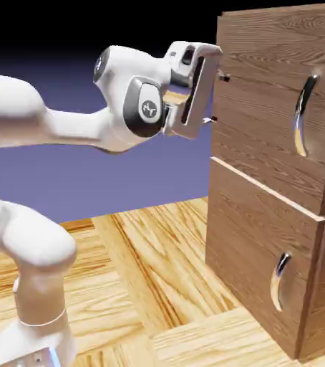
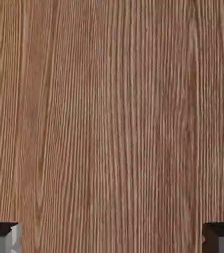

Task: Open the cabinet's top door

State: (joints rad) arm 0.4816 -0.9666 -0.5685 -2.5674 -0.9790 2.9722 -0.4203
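1. At 9 o'clock in the exterior view, white arm [image 1: 44, 122] comes in from the frame's left edge, a second white segment rising from 7 o'clock.
2. Just past center toward 12 o'clock, gripper [image 1: 217, 97] points level at the cabinet [image 1: 280, 43]; jaws spread wide, nothing between them, the two dark fingertips [image 1: 224, 76] right at the upper panel's left edge (touching or just short of it, cannot tell).
3. Wood-grain table [image 1: 158, 272] fills 6 o'clock, lighter than the cabinet.
4. Cabinet occupies 3 o'clock, standing on the table, brown grain.
5. Top door [image 1: 265, 136] at 2 o'clock, shut and flush with the front; its long curved silver handle [image 1: 303, 115] sits toward the right side, well apart from the gripper.
6. Lower door [image 1: 255, 251] at 4 o'clock, shorter handle [image 1: 280, 281] near 5 o'clock.
7. Hand view: brown wood [image 2: 112, 113] fills everything (vertical grain, very close); grey finger pads [image 2: 3, 236] at 7 and 5 o'clock corners, far apart, no handle showing.
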